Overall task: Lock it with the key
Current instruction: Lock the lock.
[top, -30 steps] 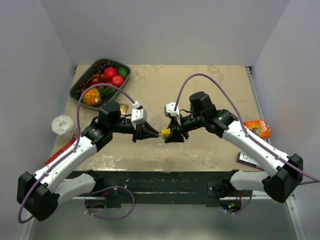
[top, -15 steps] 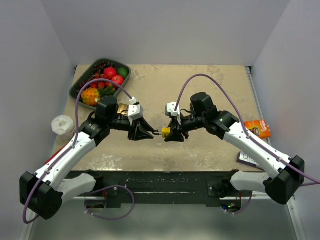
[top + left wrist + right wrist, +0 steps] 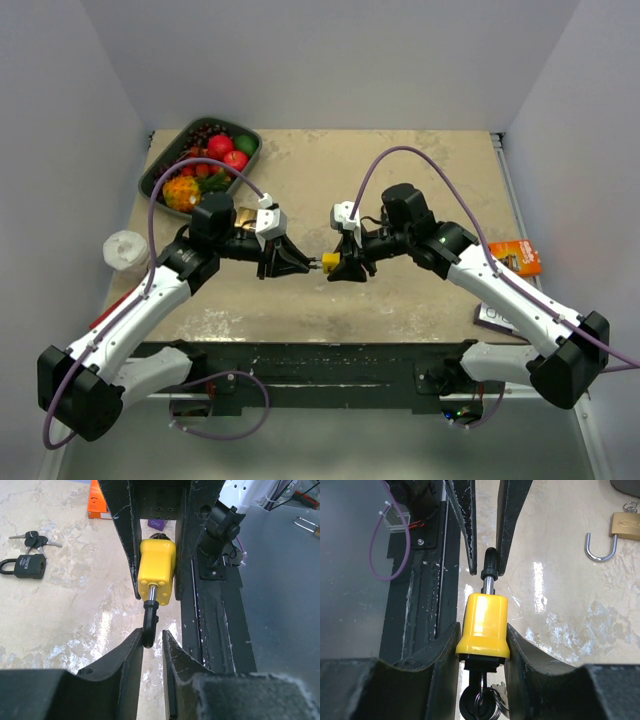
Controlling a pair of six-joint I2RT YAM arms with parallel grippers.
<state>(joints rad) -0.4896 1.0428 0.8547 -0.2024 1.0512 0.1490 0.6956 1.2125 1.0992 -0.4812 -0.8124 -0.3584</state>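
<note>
My right gripper (image 3: pixel 347 265) (image 3: pixel 483 628) is shut on a yellow padlock (image 3: pixel 331 263) (image 3: pixel 483 620) and holds it above the table. A black key with a key ring (image 3: pixel 485 705) sits in the lock's bottom. The padlock's black-tipped shackle (image 3: pixel 149 625) (image 3: pixel 490 565) points at my left gripper (image 3: pixel 303 263) (image 3: pixel 150 636). The shackle's tip lies between the left jaws. They stand narrowly apart: it touches one finger and a gap shows to the other. The padlock also shows in the left wrist view (image 3: pixel 157 570).
A tray of fruit (image 3: pixel 155 180) stands at the back left. A brass padlock with open shackle (image 3: pixel 625 526) lies behind the left arm. A black padlock with keys (image 3: pixel 27 566) and an orange box (image 3: pixel 516 257) lie on the right. A white roll (image 3: pixel 125 248) sits at the left edge.
The left arm has shifted back slightly; its fingers drew slightly off the padlock, then came back around the shackle tip. The right arm and padlock barely moved.
</note>
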